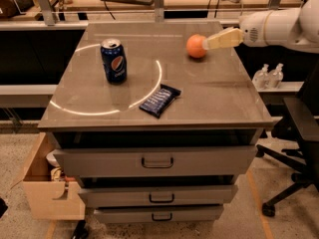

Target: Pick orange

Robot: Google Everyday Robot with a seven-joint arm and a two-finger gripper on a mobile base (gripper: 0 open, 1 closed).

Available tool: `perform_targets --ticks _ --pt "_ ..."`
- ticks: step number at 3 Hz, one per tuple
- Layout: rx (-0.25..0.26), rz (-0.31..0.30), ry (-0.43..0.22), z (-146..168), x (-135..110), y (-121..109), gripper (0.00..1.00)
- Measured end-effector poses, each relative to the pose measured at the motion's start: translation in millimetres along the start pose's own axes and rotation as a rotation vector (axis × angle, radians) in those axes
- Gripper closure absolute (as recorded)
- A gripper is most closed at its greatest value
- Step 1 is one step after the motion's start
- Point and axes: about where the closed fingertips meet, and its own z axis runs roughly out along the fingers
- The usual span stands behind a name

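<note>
Nearest me on the cabinet top lay a dark snack bar. Behind it to the left stood the blue soda can. Both sat well apart from the work. Farther back, toward the far right of the top, the orange rested on the surface. The gripper reached in from the right above the fruit's height, its pale tip pointing left and slightly down at the orange's right side. The fruit thus lay to the left of it and lower, along its long axis. The tip overlapped the orange in view; whether tip and skin were touching or only nearly so, I could not say. I could not tell how far the gripper was open, and I judged it held nothing yet.
</note>
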Motion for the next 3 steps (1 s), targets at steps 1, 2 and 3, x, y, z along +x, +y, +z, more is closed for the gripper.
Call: perform_targets --ticks 1,2,3 --pt "-0.063 0.05 -0.057 45 0 7 0.0" --pt "-0.103 0.079 -0.077 73 3 14 0.0" --pt "-0.118 0.091 -0.094 94 9 18 0.0"
